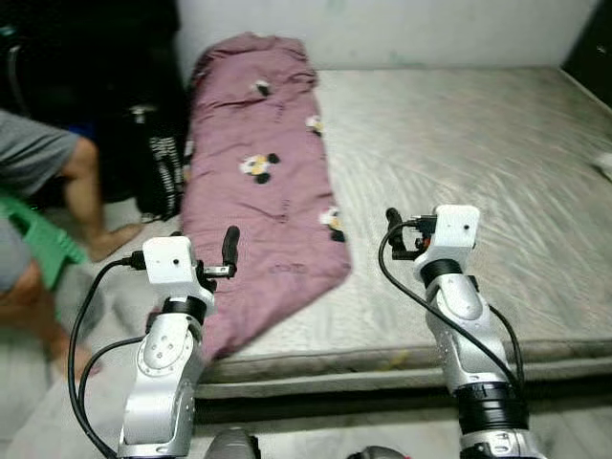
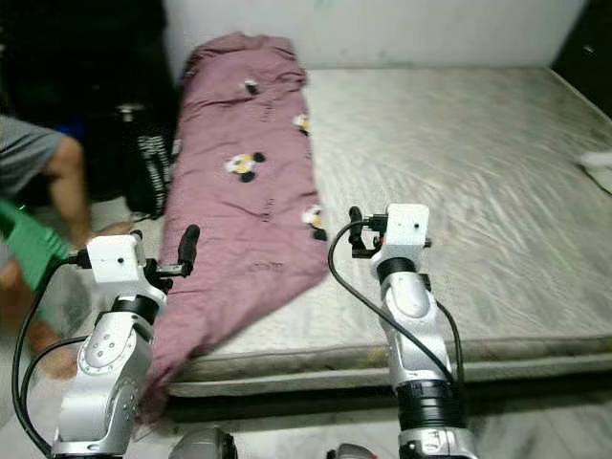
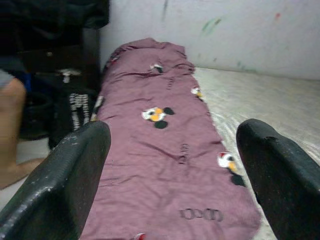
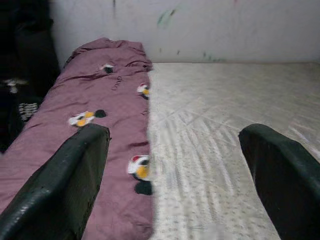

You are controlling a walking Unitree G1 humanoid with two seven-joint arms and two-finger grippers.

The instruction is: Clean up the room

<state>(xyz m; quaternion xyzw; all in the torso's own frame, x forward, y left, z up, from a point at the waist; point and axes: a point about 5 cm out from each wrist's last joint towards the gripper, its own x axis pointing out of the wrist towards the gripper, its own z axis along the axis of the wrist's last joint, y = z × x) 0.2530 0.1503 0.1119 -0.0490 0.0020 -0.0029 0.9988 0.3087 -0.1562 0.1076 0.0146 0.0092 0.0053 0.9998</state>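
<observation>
Blanket [image 1: 263, 182] stretched lengthwise away along bed [image 1: 497, 172] left edge, straight ahead of open left pincer [image 1: 228, 251], nearer than open right pincer [image 1: 394, 229].

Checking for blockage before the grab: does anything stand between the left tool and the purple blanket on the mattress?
Nothing visible does. The left tool, fingers apart, points straight at the purple blanket lying along the mattress, with open air between.
</observation>
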